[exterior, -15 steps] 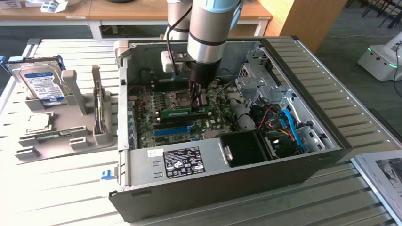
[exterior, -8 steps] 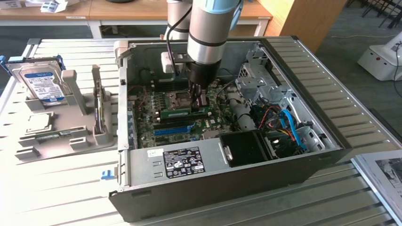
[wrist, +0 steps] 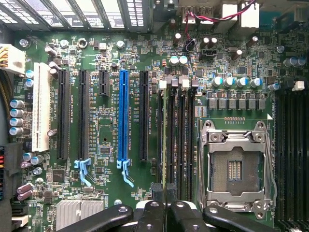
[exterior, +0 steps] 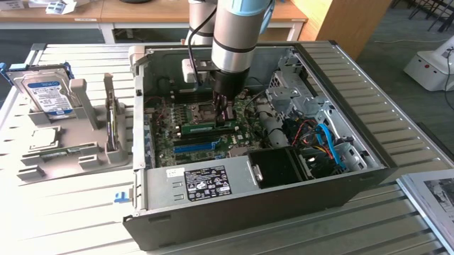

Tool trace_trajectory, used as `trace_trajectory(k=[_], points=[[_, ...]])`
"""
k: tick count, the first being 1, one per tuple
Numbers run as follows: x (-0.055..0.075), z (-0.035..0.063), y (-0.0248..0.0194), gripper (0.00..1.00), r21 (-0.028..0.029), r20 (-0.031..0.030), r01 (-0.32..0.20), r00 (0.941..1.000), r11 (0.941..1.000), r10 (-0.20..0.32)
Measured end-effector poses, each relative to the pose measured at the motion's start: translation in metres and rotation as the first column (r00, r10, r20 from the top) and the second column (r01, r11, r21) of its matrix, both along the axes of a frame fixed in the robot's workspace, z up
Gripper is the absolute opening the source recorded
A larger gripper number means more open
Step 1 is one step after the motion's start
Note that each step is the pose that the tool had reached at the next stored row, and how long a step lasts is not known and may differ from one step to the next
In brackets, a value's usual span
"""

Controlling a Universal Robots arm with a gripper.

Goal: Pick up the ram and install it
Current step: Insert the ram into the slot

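One slim green ram (exterior: 200,128) sits pinched in my closed end effector (wrist: 164,192), low over the memory slots (wrist: 179,135) inside the open computer case (exterior: 269,212). I judge it light, stiff and fragile, best held by its bare long edges, clear of the chips.

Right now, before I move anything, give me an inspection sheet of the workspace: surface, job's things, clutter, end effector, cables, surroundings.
Surface: white slatted table carrying an open computer case.
Job's things: green ram on edge at the memory slots beside the CPU socket; whether it is seated cannot be told.
Clutter: grey holder with a hard drive.
End effector: end effector shut, at one end of the ram.
Cables: blue cable and red cable inside the case, apart from the ram.
Surroundings: wooden desks; white machine at the exterior view's right.
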State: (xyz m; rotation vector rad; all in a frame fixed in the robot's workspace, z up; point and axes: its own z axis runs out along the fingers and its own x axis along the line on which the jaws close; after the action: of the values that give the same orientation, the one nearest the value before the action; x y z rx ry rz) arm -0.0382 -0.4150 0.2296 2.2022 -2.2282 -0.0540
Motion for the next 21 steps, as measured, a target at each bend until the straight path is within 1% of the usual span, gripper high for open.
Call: trace_trajectory(k=[16,21], points=[[-0.0005,-0.0001,0.0000,0.12,0.0000,0.0000,0.000,1.0000,1.0000,0.000],[-0.0006,-0.0014,0.0000,0.12,0.0002,0.0002,0.000,1.0000,1.0000,0.000]])
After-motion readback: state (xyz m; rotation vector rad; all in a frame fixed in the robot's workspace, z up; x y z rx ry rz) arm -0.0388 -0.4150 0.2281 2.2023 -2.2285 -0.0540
